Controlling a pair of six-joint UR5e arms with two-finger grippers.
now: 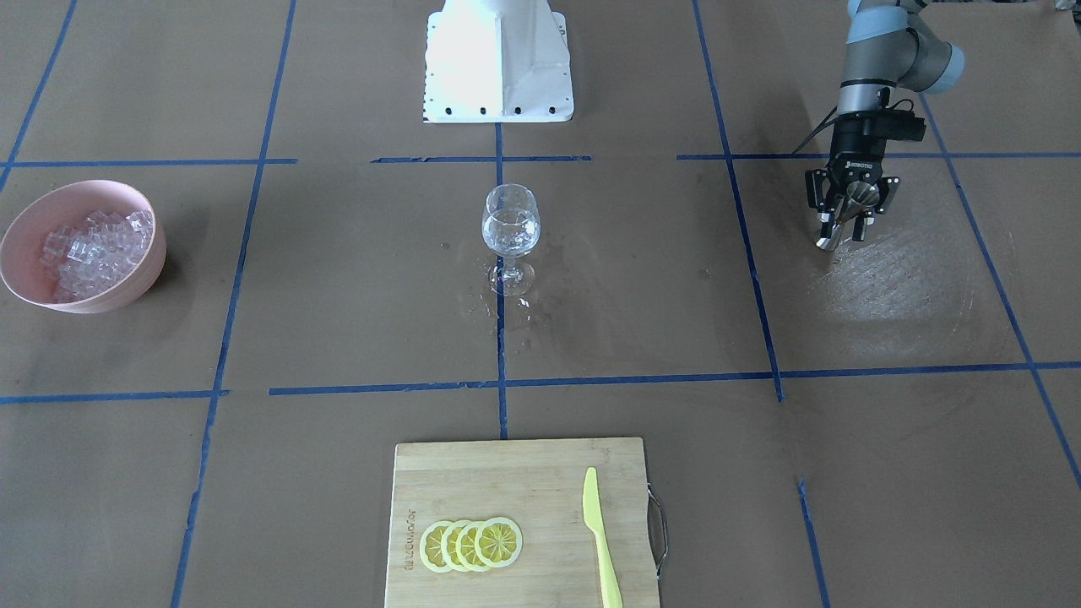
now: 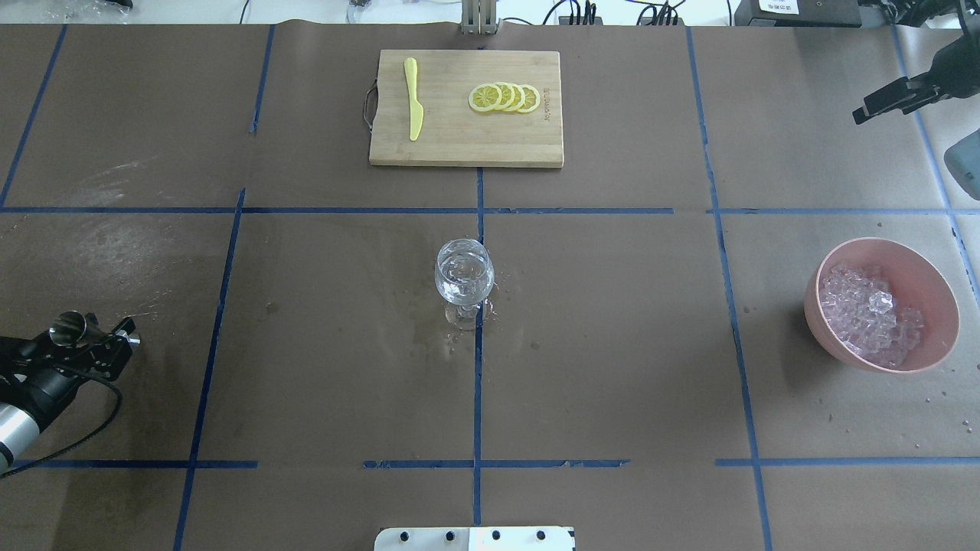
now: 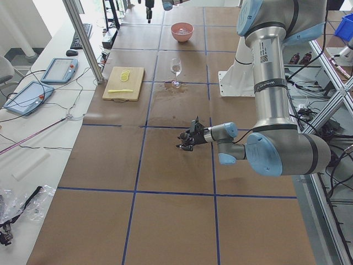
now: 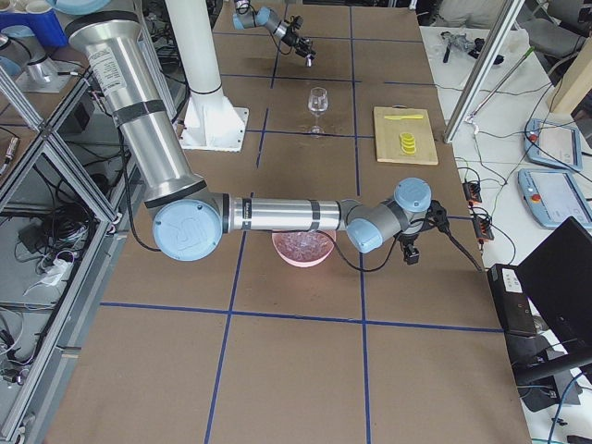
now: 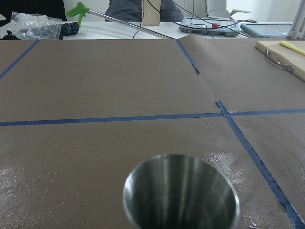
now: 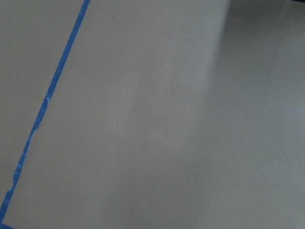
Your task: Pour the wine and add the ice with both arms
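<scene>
A clear wine glass (image 1: pixel 510 224) stands upright at the table's middle with a little clear wine in its bowl; it also shows in the overhead view (image 2: pixel 463 277). A heap of clear ice cubes (image 2: pixel 869 310) fills a pink bowl (image 2: pixel 949 302) on my right side. My left gripper (image 1: pixel 847 215) is opening around a small steel cup (image 2: pixel 67 327), tilted just above the table, far from the glass. The cup's mouth (image 5: pixel 181 195) shows at the bottom of the left wrist view. My right gripper (image 4: pixel 411 253) hangs beyond the bowl; I cannot tell whether it is open or shut.
A wooden cutting board (image 2: pixel 444 138) with yellow lemon slices (image 2: pixel 505 98) and a yellow knife (image 2: pixel 413 107) lies at the far edge. Wet patches lie around the glass foot (image 1: pixel 515 304). The white robot base (image 1: pixel 498 76) stands behind the glass.
</scene>
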